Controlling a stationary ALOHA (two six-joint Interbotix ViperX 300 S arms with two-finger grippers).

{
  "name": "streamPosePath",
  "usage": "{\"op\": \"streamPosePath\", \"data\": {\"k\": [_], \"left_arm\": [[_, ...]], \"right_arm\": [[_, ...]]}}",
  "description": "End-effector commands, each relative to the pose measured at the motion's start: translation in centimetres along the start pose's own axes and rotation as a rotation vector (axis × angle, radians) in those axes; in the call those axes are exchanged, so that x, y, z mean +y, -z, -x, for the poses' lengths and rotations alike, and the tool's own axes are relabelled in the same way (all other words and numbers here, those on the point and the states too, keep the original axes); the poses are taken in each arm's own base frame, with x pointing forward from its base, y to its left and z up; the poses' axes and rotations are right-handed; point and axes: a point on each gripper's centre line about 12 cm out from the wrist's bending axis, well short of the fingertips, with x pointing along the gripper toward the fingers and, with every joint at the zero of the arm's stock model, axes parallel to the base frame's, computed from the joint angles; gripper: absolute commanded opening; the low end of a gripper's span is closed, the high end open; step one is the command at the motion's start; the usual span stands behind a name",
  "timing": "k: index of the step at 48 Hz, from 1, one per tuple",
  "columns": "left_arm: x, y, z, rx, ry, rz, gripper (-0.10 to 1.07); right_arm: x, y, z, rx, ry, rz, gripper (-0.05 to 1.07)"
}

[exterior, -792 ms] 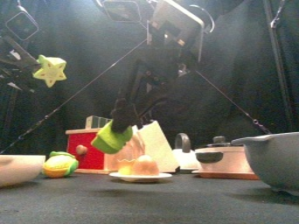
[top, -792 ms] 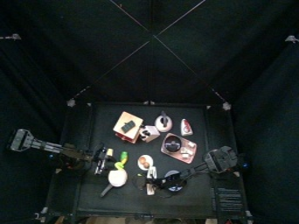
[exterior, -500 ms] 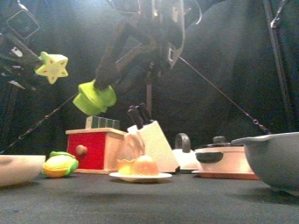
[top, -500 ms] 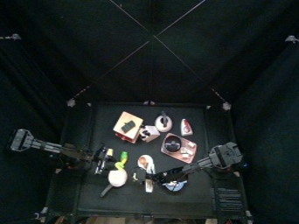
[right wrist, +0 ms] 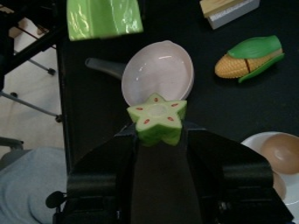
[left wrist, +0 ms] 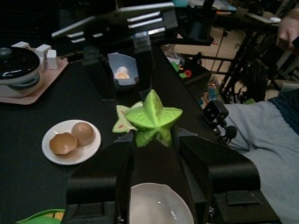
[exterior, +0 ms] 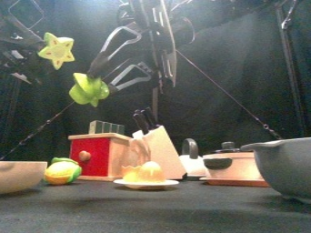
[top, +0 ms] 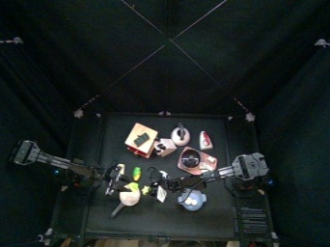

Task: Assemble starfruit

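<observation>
My left gripper [left wrist: 152, 131] is shut on a star-shaped yellow-green starfruit piece [left wrist: 153, 119] and holds it high over the table's left side; it also shows in the front view [exterior: 56, 49]. My right gripper [right wrist: 158, 131] reaches across and is shut on a second starfruit piece [right wrist: 158, 116]. In the front view this piece [exterior: 87, 89] hangs just below and right of the first, with a gap between them. The right wrist view shows the left gripper's piece [right wrist: 103, 17] beyond its own.
Below lie a cream-white pan [right wrist: 158, 70], a corn cob [exterior: 61, 170] and a plate with eggs [exterior: 145, 183]. A red box [exterior: 97, 155], a knife block [exterior: 158, 150], a pink tray with a pot [exterior: 231, 168] and a blue bowl [exterior: 285, 168] stand around. A person [left wrist: 263, 131] sits beyond the table.
My right gripper has carried its piece left and upward, close to the left gripper's piece. The left gripper has risen a little with its piece.
</observation>
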Motion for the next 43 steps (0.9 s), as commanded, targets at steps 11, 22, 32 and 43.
{"op": "streamPosePath", "data": {"k": [11, 22, 32, 43], "left_arm": [[-0.5, -1.5, -1.3, -0.022, 0.039, -0.064, 0.65], [-0.7, -1.9, -1.3, -0.064, 0.063, -0.066, 0.65], [-0.7, -1.7, -1.2, -0.060, 0.061, -0.062, 0.65], [-0.7, -1.4, -1.1, -0.049, 0.058, -0.060, 0.65]], "right_arm": [[1.1, -3.2, 4.3, -0.187, -0.200, -0.079, 0.63], [1.0, -2.4, 4.4, -0.201, -0.253, -0.122, 0.63], [0.9, -2.0, 4.4, -0.174, -0.270, -0.192, 0.63], [1.0, -2.6, 4.9, -0.151, -0.362, -0.238, 0.63]]}}
